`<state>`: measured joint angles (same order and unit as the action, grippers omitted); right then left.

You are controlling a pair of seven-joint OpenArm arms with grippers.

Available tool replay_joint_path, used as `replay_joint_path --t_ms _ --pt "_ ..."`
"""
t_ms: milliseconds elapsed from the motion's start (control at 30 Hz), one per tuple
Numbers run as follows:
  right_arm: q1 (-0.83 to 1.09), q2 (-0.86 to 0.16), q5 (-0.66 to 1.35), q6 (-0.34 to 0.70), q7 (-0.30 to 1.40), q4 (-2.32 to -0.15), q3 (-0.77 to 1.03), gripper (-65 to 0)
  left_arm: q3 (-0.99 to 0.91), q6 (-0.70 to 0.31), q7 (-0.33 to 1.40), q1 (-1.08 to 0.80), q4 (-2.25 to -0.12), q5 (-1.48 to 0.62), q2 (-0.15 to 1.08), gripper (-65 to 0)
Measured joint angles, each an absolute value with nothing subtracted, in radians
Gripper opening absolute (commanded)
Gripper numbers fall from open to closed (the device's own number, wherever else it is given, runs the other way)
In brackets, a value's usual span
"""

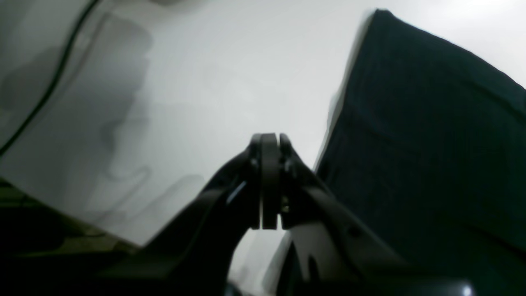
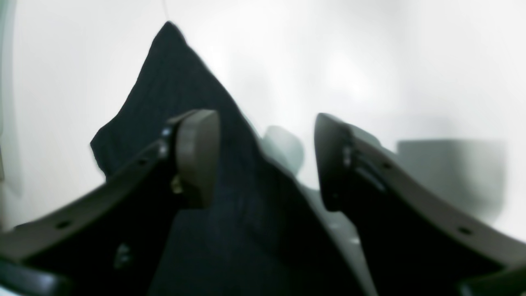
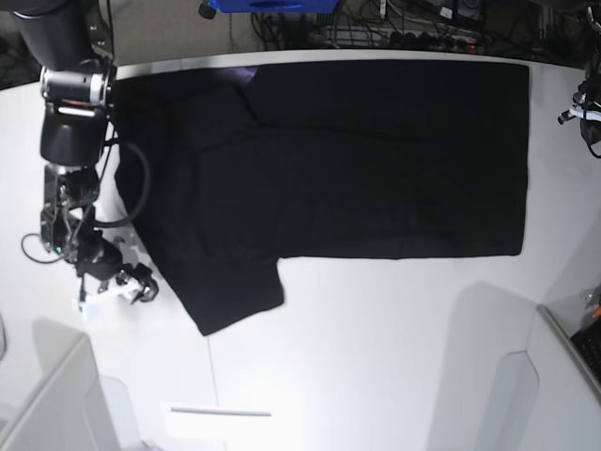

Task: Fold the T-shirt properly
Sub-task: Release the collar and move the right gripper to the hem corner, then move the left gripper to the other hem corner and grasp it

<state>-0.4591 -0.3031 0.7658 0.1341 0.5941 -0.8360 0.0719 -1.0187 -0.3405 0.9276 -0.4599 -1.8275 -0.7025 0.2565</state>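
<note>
T-shirt [image 3: 357, 160]: flat on desk [image 3: 376, 357], one sleeve out for folding. Left hand [image 1: 269, 181] fingers together, empty; right hand [image 2: 265, 160] apart, beside sleeve.

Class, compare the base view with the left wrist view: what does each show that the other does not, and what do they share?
Only the base view shows the whole T-shirt spread flat, one sleeve sticking out, cables beyond the far edge, and the right tool beside the sleeve. Only the left wrist view shows the left tool up close, shut on nothing, beside the cloth. Both show the black shirt on the white table.
</note>
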Motion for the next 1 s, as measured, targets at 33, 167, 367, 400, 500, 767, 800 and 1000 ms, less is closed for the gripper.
replay_joint_path --t_ms 33,167,367,400,500,767,800,1000 --pt "-0.488 -0.311 0.764 0.131 0.567 -0.793 0.026 -26.9 -1.019 -0.341 0.927 -0.46 -1.827 -0.705 0.256 -65.0" --pt "-0.567 -0.319 0.772 0.134 0.526 -0.657 -0.122 -26.1 -1.019 -0.34 0.932 -0.463 -1.827 -0.7 0.272 -65.0" --pt "-0.584 -0.317 0.778 0.139 0.512 -0.622 -0.19 -26.1 -1.018 -0.34 0.932 -0.463 -1.826 -0.703 0.285 -64.0" --pt "-0.584 -0.317 0.778 0.139 0.506 -0.622 -0.204 -26.3 -1.018 -0.34 0.931 -0.462 -1.824 -0.704 0.287 -61.1" --pt "-0.589 -0.318 0.778 0.139 0.498 -0.622 -0.254 -26.6 -1.018 -0.34 0.928 -0.457 -1.804 -0.704 0.289 -56.8" --pt "-0.589 -0.27 0.779 0.142 0.479 -0.63 -0.289 -26.9 -1.017 -0.34 0.931 -0.444 -1.735 -0.697 0.288 -56.9" --pt "-0.589 -0.267 0.779 0.144 0.477 -0.631 -0.289 -26.9 -1.017 -0.34 0.931 -0.444 -1.735 -0.699 0.288 -56.9" --pt "-0.587 -0.268 0.779 0.149 0.484 -0.631 -0.289 -42.0 -1.017 -0.34 0.931 -0.444 -1.734 -0.7 0.303 -56.3"
